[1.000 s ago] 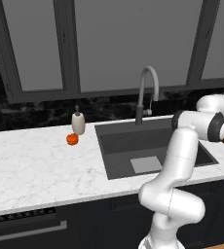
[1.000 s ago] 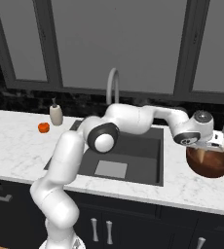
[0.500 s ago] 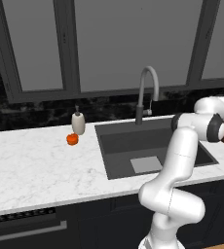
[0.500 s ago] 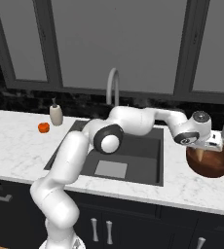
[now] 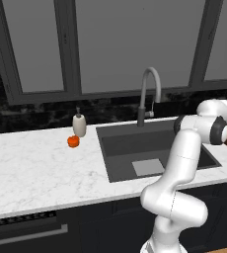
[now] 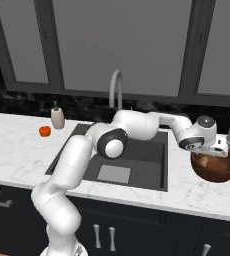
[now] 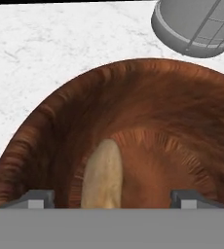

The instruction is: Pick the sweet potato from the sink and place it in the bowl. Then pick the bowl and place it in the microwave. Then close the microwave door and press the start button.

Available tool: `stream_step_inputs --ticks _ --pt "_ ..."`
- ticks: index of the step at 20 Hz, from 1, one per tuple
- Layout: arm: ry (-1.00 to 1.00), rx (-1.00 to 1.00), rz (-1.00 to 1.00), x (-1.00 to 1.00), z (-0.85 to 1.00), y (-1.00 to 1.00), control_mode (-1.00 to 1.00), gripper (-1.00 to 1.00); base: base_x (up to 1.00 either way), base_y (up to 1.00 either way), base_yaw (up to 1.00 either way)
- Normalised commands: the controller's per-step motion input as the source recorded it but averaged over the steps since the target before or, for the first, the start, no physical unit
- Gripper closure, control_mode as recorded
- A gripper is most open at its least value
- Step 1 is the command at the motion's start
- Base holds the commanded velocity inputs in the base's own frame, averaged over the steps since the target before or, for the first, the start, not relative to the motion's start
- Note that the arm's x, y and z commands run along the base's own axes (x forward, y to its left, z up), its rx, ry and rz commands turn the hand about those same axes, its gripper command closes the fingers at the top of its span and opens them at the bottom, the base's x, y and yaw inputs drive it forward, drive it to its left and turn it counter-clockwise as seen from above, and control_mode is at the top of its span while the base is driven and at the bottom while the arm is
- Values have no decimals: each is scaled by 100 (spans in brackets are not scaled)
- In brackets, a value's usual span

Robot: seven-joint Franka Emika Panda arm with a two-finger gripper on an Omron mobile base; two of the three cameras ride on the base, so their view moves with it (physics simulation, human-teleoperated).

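- Barely shifted since a second ago: same reach over to the right of the sink, elbow slightly resettled, counter things unmoved.
- Left base view: large dark grey recessed sink at centre with one grey gooseneck faucet; at 9 o'clock of it, one small round orange thing just beside one pale soap bottle; at 3 o'clock, a sliver of the bowl behind the wrist.
- Right base view: two-finger gripper right at the rim of the round, deep, reddish-brown wood-look bowl, standing on white marble counter.
- Hand view: one pale, tapered sweet potato lying loose in the bowl near 6 o'clock; finger tips spread wide, gripping nothing; one grey wire-meshed cylinder at 1 o'clock.
- Next, probably: pinch one wall of the rim, lift level, keep the tuber from rolling.
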Motion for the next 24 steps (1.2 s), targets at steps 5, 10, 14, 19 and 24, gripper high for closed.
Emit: stream_step_inputs --ticks 5,10,14,19,24 --pt "0 0 0 -6 17 15 -100 -100 0 0 0" --pt "0 0 0 -8 38 32 -100 -100 0 0 0" --pt "5 0 0 -16 11 35 -100 -100 0 0 0" --pt "10 -1 0 6 0 25 -100 -100 0 0 0" --pt "8 0 0 24 0 4 -100 -100 0 0 0"
